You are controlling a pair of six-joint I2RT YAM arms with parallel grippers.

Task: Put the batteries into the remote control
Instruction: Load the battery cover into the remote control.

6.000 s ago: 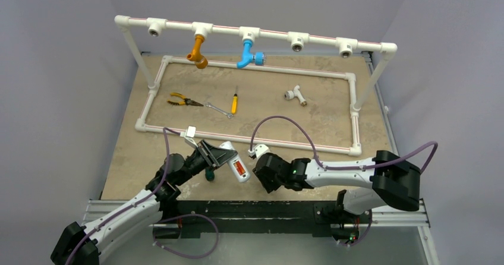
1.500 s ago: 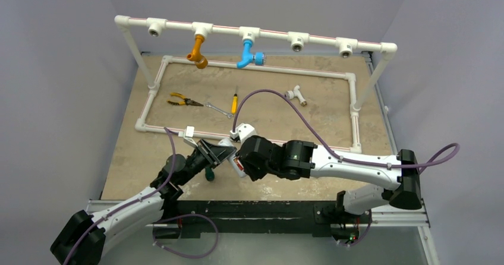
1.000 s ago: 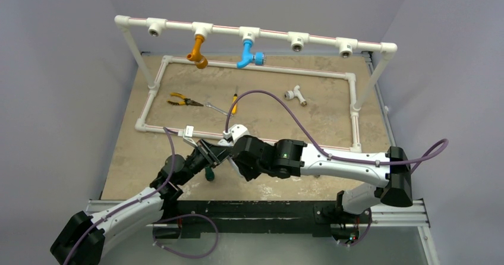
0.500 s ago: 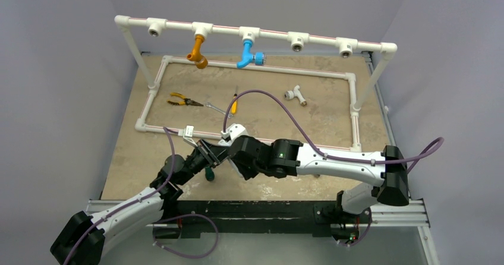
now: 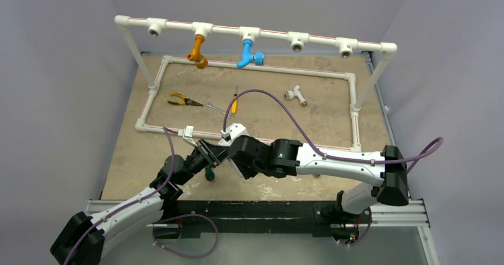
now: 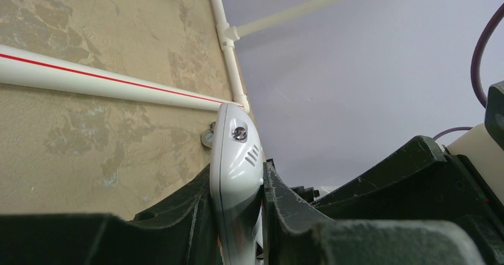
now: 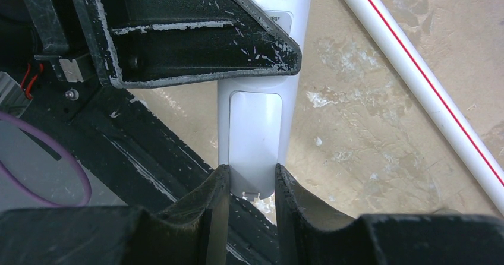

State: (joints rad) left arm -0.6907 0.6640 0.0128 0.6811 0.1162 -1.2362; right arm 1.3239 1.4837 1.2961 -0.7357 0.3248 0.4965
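Both hands were on the remote control [image 7: 255,128], which was held above the near middle of the worktop [image 5: 279,110]. My left hand [image 6: 238,179] was clamped across its body. My right hand [image 7: 249,173] had its fingers pressed on either side of the end carrying the back panel [image 7: 254,158]. The long axis ran straight out from the right hand toward the left. I saw no batteries, only white plastic, so I judged the right hand, end-on, best placed to work that panel.
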